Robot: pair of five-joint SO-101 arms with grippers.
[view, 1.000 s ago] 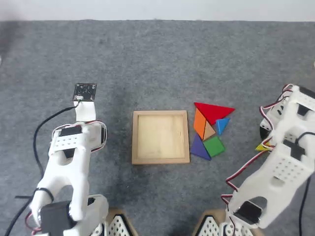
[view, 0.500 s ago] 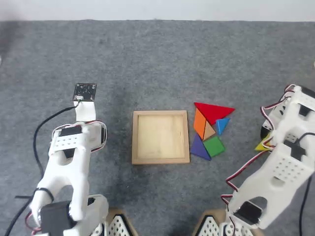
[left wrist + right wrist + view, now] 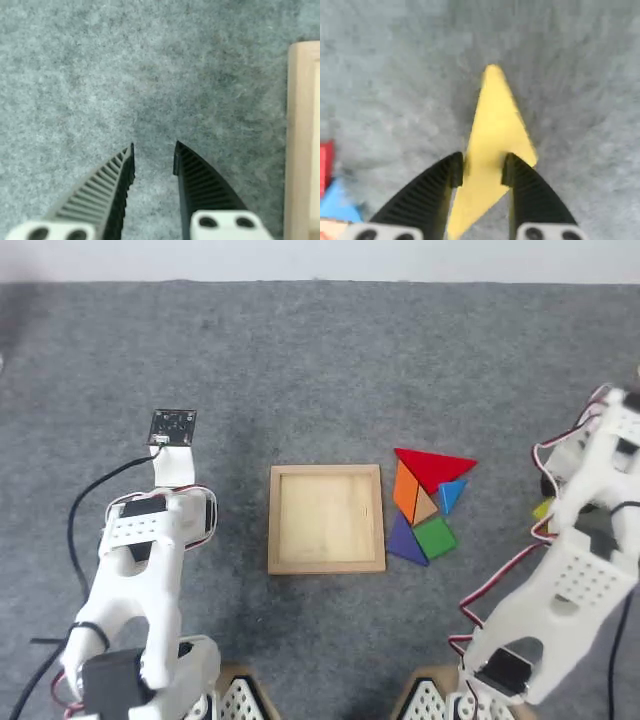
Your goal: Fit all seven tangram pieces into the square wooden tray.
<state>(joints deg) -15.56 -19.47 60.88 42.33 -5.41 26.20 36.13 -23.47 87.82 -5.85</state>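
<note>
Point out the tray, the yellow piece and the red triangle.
tray (image 3: 326, 566): high view, on its near rim.
yellow piece (image 3: 496, 125): right wrist view, middle of its top face.
red triangle (image 3: 432, 468): high view, middle of the piece.

There was one square wooden tray (image 3: 276, 520). The tangram pieces (image 3: 415, 495) were seven in total. Five were triangles: one red triangle (image 3: 432, 466), one blue triangle (image 3: 451, 494), one tan triangle (image 3: 426, 510), one purple triangle (image 3: 405, 539) and one yellow triangle (image 3: 495, 125). There was also one orange parallelogram (image 3: 405, 488) and one green square (image 3: 435, 536). There were two arms: one left arm (image 3: 135, 590) and one right arm (image 3: 570, 580).
</note>
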